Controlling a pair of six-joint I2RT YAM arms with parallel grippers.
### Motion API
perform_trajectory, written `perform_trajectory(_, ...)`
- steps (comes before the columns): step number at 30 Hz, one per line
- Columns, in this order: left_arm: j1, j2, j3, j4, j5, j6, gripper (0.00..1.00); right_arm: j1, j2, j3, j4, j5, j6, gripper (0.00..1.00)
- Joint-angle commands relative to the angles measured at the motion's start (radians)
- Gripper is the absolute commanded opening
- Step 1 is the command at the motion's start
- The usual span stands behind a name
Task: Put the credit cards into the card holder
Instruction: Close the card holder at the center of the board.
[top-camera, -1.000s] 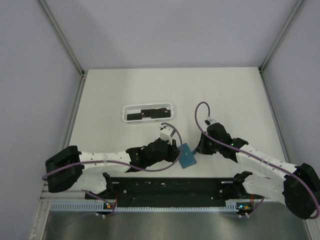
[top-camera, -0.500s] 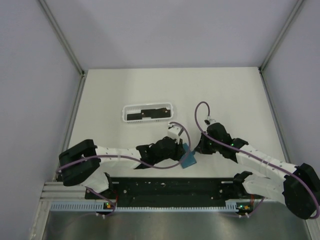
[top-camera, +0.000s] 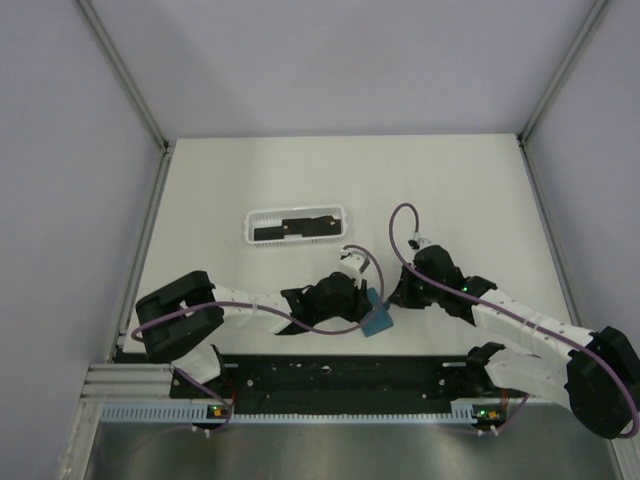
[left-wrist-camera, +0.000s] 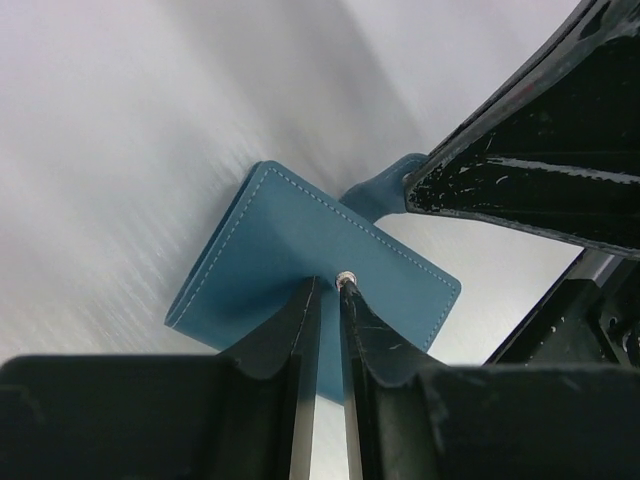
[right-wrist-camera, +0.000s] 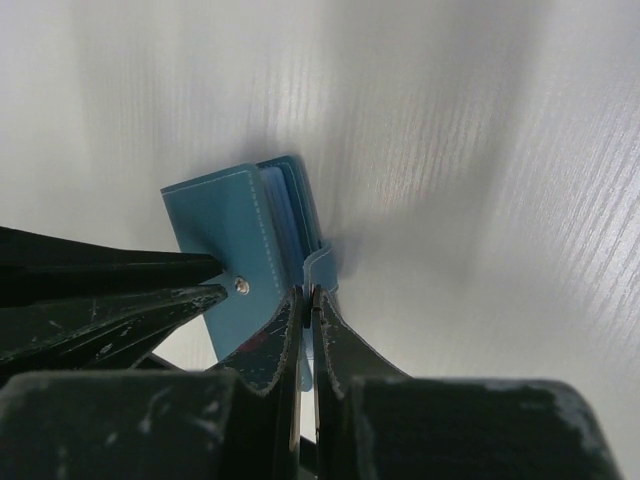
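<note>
The teal card holder (top-camera: 378, 320) hangs tilted between both grippers near the table's front edge. My right gripper (top-camera: 393, 300) is shut on its tab (right-wrist-camera: 322, 268), and the cover (right-wrist-camera: 225, 225) faces the camera. My left gripper (top-camera: 366, 297) is slightly open, with its tips against the cover (left-wrist-camera: 270, 240) beside the metal snap stud (left-wrist-camera: 345, 280). In the left wrist view the gripper (left-wrist-camera: 330, 283) shows only a thin gap. The left fingers (right-wrist-camera: 120, 300) show at the left of the right wrist view, the right gripper (right-wrist-camera: 306, 292) at the bottom. The black credit cards (top-camera: 290, 228) lie in the white basket.
The white basket tray (top-camera: 296, 210) stands on the table behind the left gripper. A purple cable (top-camera: 400, 225) loops above the right wrist. The black rail (top-camera: 340, 375) with both arm bases runs along the near edge, and grey walls enclose the table.
My left arm has reached to the right, bringing its gripper up against the card holder. The holder has shifted slightly. The right arm has not moved.
</note>
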Motion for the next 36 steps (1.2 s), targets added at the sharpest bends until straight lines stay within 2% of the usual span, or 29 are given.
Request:
perform_trajectory(1, 0.008, 0.025, -0.008, 0.062, 0.057, -0.023, 0.19, -0.009, -0.028, 0.008, 0.029, -0.031, -0.031, 0.0)
perform_trajectory(20, 0.031, 0.028, -0.082, 0.103, 0.068, -0.05, 0.17, -0.009, 0.047, -0.006, 0.15, -0.243, -0.07, 0.01)
perform_trajectory(23, 0.035, 0.03, -0.088, 0.114, 0.074, -0.055, 0.16, -0.009, 0.071, -0.018, 0.193, -0.289, -0.06, 0.06)
perform_trajectory(30, 0.041, 0.017, -0.105, 0.119, 0.077, -0.067, 0.16, -0.009, 0.126, -0.052, 0.315, -0.363, -0.013, 0.33)
perform_trajectory(36, 0.051, 0.016, -0.122, 0.132, 0.085, -0.078, 0.16, -0.009, 0.145, -0.07, 0.387, -0.393, 0.027, 0.38)
